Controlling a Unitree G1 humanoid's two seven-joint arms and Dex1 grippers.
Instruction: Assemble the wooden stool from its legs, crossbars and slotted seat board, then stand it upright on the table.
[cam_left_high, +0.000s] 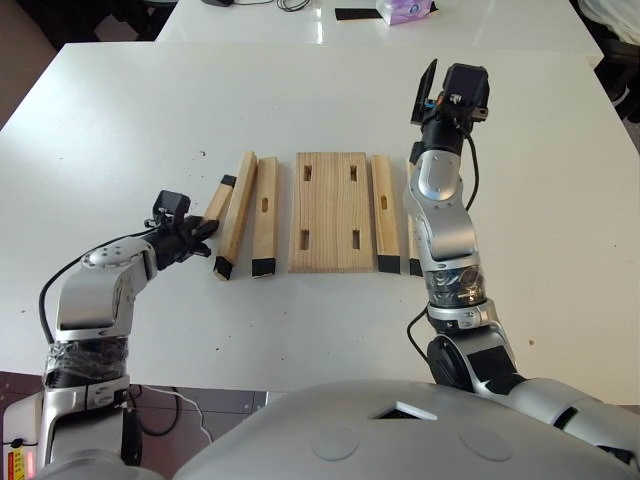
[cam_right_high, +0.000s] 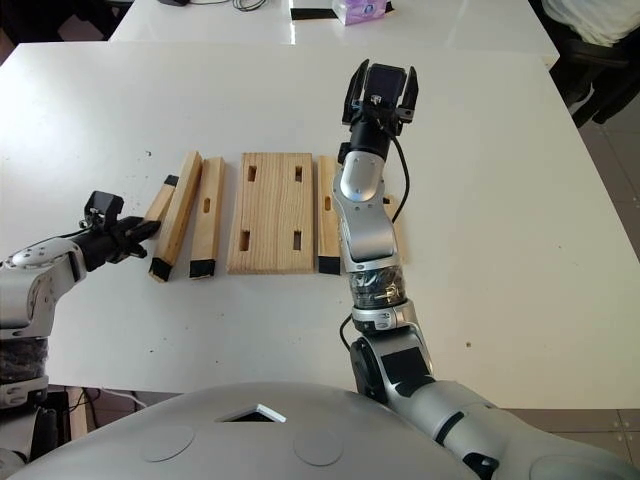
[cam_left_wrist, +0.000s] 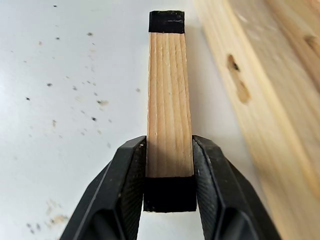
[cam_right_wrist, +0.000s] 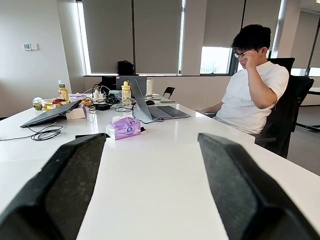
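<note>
You are gripping the outermost crossbar (cam_left_wrist: 169, 90), left of the seat board (cam_left_high: 330, 212): your left gripper (cam_left_wrist: 169, 143) is pinching its black-tipped end between the jaws. Your right gripper (cam_right_high: 379, 88) is hovering beyond the seat board (jaws spread, empty). The next move is probably calling for a clean lift toward a slot.

Looking out past the wide-spread right claw (cam_right_wrist: 152, 142), across the white counter (cam_right_wrist: 150, 205), to a purple tissue pack (cam_right_wrist: 123, 127) mid-frame.
</note>
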